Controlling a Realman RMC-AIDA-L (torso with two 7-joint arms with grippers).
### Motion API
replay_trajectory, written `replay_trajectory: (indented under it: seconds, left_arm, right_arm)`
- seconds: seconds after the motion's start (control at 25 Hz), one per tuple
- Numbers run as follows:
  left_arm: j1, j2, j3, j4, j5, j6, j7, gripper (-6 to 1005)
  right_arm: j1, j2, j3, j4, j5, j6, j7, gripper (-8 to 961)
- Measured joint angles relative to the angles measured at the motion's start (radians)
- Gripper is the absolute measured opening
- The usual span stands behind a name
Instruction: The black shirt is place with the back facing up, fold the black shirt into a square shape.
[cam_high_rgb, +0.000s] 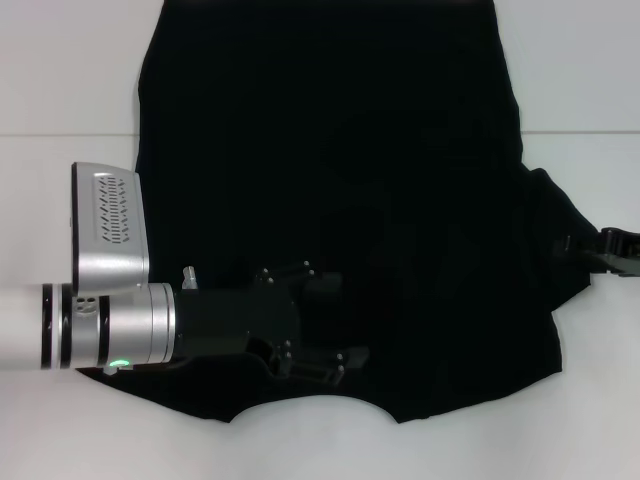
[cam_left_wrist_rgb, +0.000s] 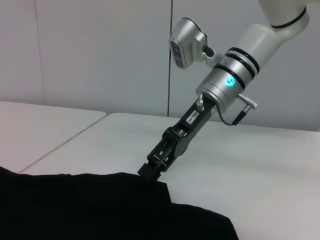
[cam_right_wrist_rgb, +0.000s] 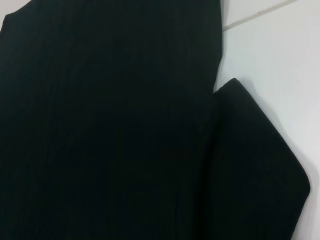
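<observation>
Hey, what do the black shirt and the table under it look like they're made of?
The black shirt looks like soft matte woven or knit cloth: it drapes flat, with limp curved edges and no shine. The table looks like a hard, smooth white surface, possibly laminate, with a thin seam running across it; the exact material is unclear.

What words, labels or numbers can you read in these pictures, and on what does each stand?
Small white label on the right gripper, left wrist view: printed characters, too small to read.
The black shirt: plain side up, no lettering shows.
Left gripper: no text shows.
</observation>
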Motion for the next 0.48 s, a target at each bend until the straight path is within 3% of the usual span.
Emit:
replay_trajectory:
  seconds: [0.12, 0.48]
  left_arm:
    - [0.0, 0.0, 0.0, 0.002, 0.0, 0.0, 0.0, 962]
    - [0.002, 0.0, -0.005, 0.005, -0.001, -0.002, 0.0, 962]
  right_arm:
    - [0.001, 0.003, -0.004, 0.0, 0.0, 0.009, 0.0, 769]
    - [0.009, 0.005, -0.005, 0.013, -0.04, 0.024, 0.018, 379]
